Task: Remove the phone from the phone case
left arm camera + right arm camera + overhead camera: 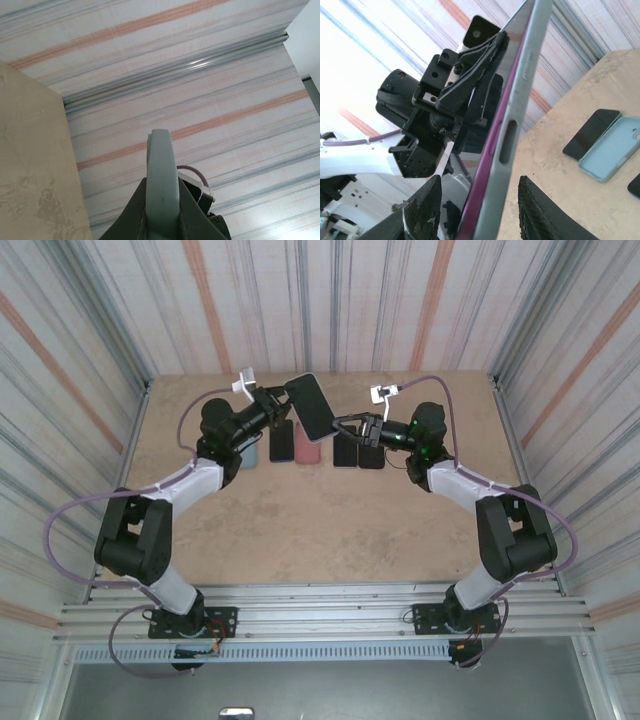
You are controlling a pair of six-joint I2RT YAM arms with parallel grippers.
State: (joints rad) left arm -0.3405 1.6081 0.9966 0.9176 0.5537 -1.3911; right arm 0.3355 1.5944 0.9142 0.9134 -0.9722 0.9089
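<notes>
There's the phone [312, 405], snug in its phone case [530, 75], up off the table [300, 530] toward 12 o'clock from centre. The left hand [281, 400] clamps it tight from 9 o'clock. The right hand [479, 195] sits at 4 o'clock, fingers half-wide, straddling the cased edge with gaps either side. Spare phones [307, 445] lie flat underneath.

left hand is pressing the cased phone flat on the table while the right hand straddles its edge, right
No. The left hand holds the cased phone raised above the table, not flat on it; the top external view shows this. The right hand does straddle its edge.
</notes>
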